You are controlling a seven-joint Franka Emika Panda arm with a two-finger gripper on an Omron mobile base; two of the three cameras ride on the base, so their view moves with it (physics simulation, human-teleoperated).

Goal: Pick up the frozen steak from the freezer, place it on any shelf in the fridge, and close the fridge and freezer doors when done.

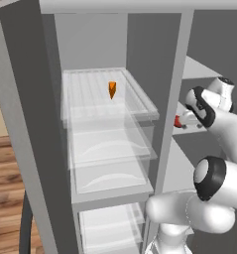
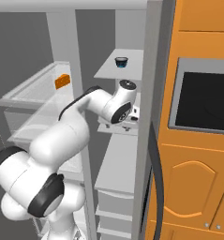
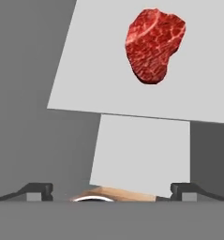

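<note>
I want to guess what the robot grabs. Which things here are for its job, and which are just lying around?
For the job:
steak
freezer shelf it lies on
clear fridge shelf
open gripper

Just lying around:
orange wedge on the clear shelf
dark cup on a higher freezer shelf

A: What carries the frozen steak (image 3: 154, 44)?

B: A plain opaque grey freezer shelf (image 3: 99, 70). The steak lies flat on it, toward its far part, apart from the near edge.

A: And left of that freezer shelf?

B: A clear ribbed shelf (image 1: 135, 96) with a pale rim. A small orange wedge (image 1: 112, 90) sits on it. Above the steak's shelf, another grey shelf (image 2: 108, 69) holds a small dark bowl (image 2: 121, 61).
</note>
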